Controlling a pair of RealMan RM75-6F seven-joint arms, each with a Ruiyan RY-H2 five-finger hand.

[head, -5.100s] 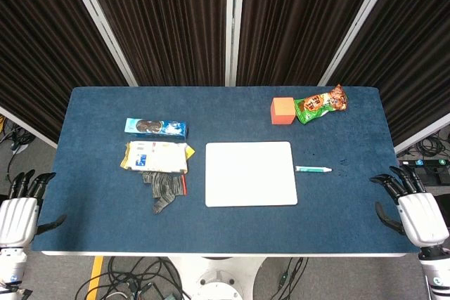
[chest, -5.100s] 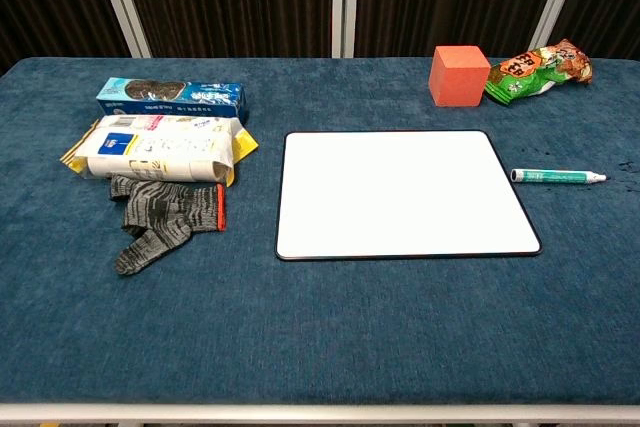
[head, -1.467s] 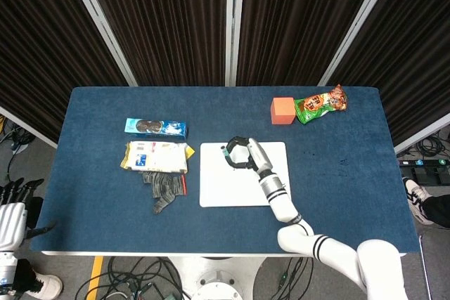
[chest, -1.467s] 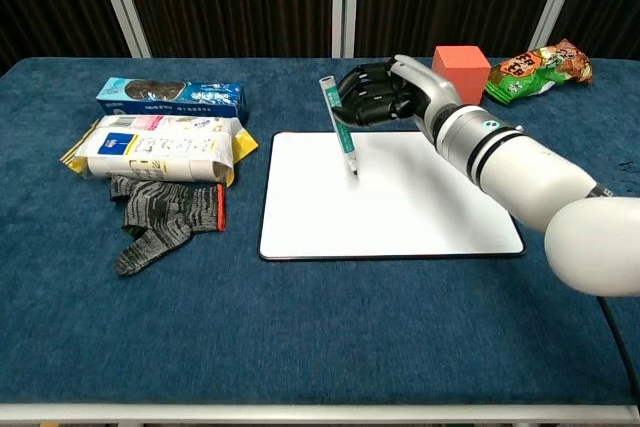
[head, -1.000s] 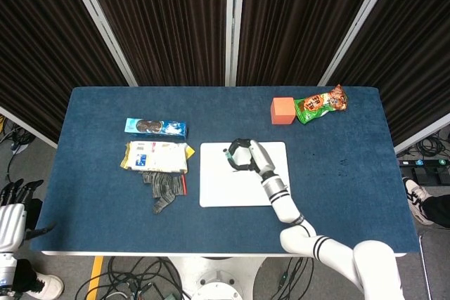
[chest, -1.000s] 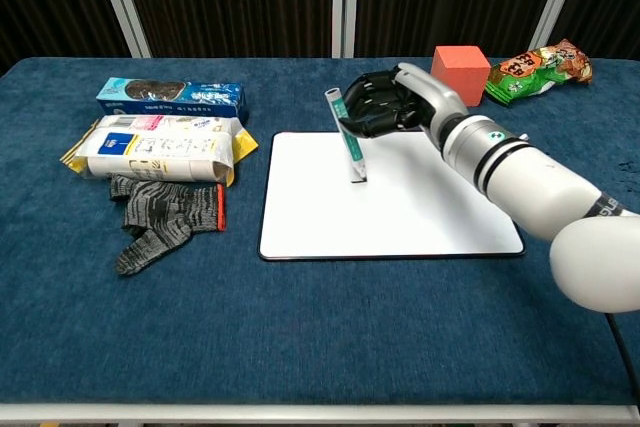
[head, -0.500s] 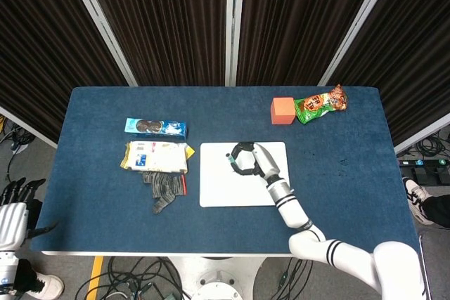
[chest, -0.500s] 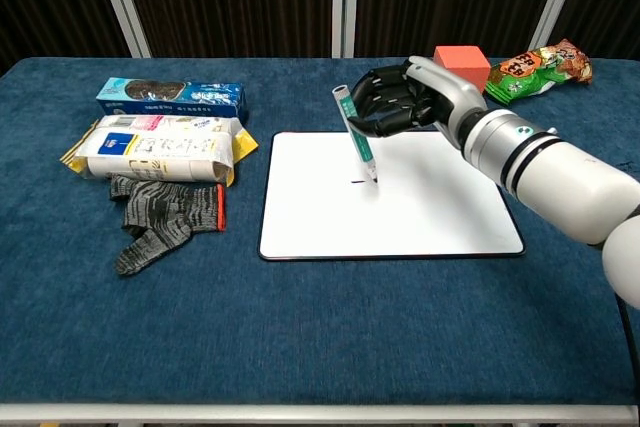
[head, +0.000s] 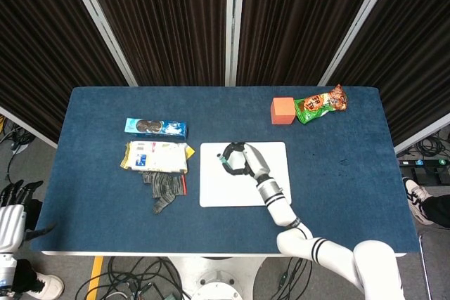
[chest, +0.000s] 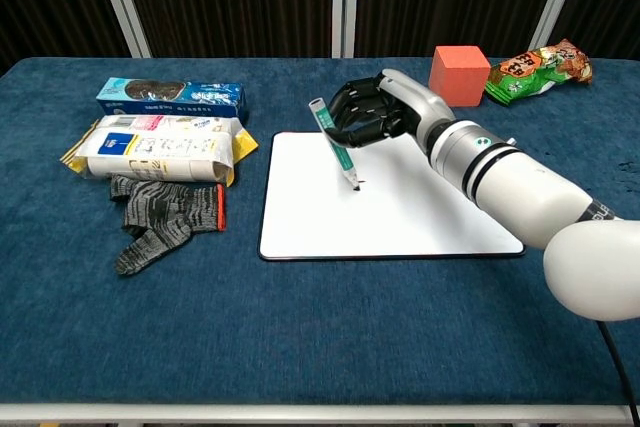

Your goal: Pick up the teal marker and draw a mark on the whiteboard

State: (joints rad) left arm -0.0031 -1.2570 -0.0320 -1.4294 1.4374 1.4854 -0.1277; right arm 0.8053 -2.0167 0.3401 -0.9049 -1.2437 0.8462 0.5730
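The right hand reaches over the white rectangular whiteboard with its dark fingers curled closed around the upper barrel of the slim teal marker. The marker is tilted, its cap end leaning toward 10 o'clock and its tip pointing down toward the board. The tip sits at a short dark mark on the board's upper-left area; actual contact between tip and surface cannot be confirmed. In the head view the right hand covers most of the marker, and only a small teal portion shows at the hand's 9 o'clock side.

The whiteboard lies flat near the centre of the blue cloth-covered table. The right forearm crosses the board from its 4 o'clock corner.

The left hand shows only in the head view, off the table at its 8 o'clock corner, with fingers apart and nothing in it.

At 9 o'clock from the board lie three items:
- a blue rectangular biscuit box, farthest from the robot;
- a yellow-and-white snack packet, just beside the box;
- a grey knitted glove with an orange cuff edge, touching the packet's near edge.

At 1 o'clock from the board stands an orange cube, with a green-and-orange snack bag just beside it at its 3 o'clock side.
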